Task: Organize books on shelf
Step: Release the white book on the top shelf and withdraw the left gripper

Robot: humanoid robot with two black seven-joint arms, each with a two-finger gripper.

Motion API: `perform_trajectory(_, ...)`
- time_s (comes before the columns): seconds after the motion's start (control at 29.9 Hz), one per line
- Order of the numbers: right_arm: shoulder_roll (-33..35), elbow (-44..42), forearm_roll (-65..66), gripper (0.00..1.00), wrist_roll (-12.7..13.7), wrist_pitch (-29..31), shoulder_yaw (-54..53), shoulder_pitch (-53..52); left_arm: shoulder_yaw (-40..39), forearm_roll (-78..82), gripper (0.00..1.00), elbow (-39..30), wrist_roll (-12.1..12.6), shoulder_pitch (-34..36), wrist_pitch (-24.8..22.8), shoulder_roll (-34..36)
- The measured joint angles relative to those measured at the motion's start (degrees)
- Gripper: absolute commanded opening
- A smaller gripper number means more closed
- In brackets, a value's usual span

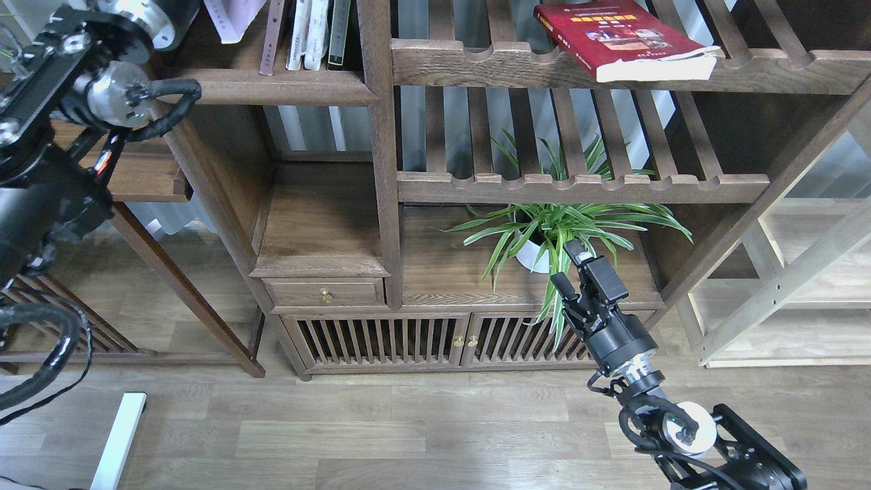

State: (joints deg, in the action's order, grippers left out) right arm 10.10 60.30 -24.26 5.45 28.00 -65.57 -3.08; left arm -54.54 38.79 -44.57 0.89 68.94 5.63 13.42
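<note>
One thick red paperback with a yellow title (622,37) lies flat on a slatted rack, high above the right gripper (578,272), long axis angled rightward; that gripper is open. The left gripper is out of view near the pale lavender book (231,17) on the dark walnut shelf (272,85).

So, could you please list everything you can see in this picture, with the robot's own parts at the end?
Red book: one, red, lying flat on the top slatted rack, right.
Pale book: one, white-lavender, top left, partly cut off.
Upright books: about four, thin, pale and dark, on the solid shelf.
Plant: one, green leaves, white pot, low shelf.
Drawer: one, brown, brass knob.
Slatted doors: two, brown, bottom.
Pale rack: one, light wood, right.
Left arm: black; gripper out of view.
Right gripper: black, before the plant, open.
</note>
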Motion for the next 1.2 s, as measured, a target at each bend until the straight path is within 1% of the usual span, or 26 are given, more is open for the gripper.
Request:
perform_trajectory(0.13,0.2,0.0,0.0,0.98,-0.1,0.0,-0.2,0.1,1.1,-0.5,0.05,3.2,-1.0,1.5,-0.2,-0.5)
perform_trajectory(0.37,0.5,0.0,0.0,0.98,-0.2,0.0,-1.2,0.3,2.4,-0.6,0.05,5.3,-1.8,1.7,-0.4,-0.8)
perform_trajectory(0.57,0.5,0.0,0.0,0.98,-0.2,0.0,-1.2,0.4,5.3,-0.7,0.05,8.9,-4.9,2.7,-0.8,-2.3)
perform_trajectory(0.77,0.6,0.0,0.0,0.98,-0.3,0.0,-1.2,0.9,5.8,-0.7,0.05,11.1,-6.6,3.2,-0.8,-3.5)
perform_trajectory(0.94,0.7,0.0,0.0,0.98,-0.3,0.0,-1.7,1.1,7.8,-1.0,0.05,11.3,-7.4,3.2,-0.9,-3.8)
perform_trajectory(1.1,0.7,0.0,0.0,0.98,-0.3,0.0,-1.8,1.3,10.8,-2.6,0.1,11.4,-7.5,3.2,-0.9,-4.2)
perform_trajectory(1.2,0.6,0.0,0.0,0.98,-0.3,0.0,-1.8,1.5,12.0,-2.9,0.11,11.4,-7.5,3.2,-0.8,-3.8)
